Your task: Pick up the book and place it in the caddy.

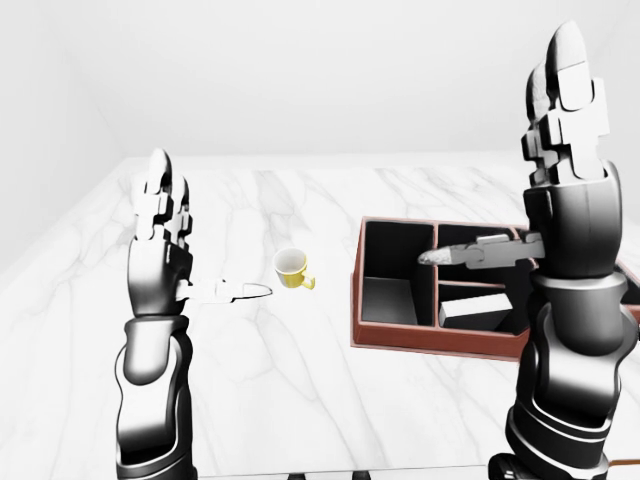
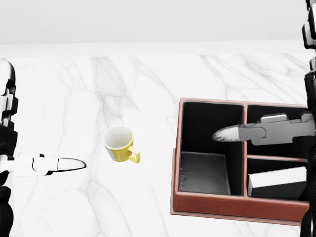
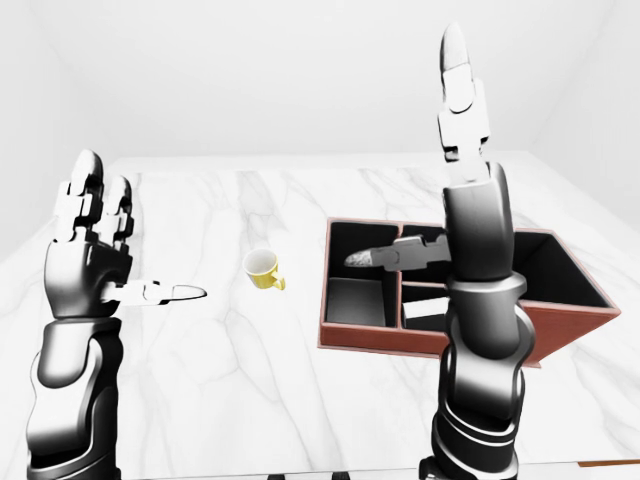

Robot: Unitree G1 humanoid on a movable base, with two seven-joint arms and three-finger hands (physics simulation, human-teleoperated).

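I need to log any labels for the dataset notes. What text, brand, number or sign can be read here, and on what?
None: no readable text on the book, the caddy, the yellow mug, the marble table, the left hand or the right hand.

You see a yellow cup [image 2: 118, 143] standing upright on the worktop [image 2: 74, 89], its opening facing up and its inside white. Its handle points toward the lower right of the head view. The cup sits between the left robot hand [image 1: 160, 235] and the right robot hand [image 1: 560, 150], nearer the left one, just right of that hand's sideways-pointing thumb tip and apart from it.

The worktop is white marble with grey veining. It extends under both robot hands and ends at a straight far edge near the top of the head view. Beyond that edge you see plain white walls [image 1: 320, 70].
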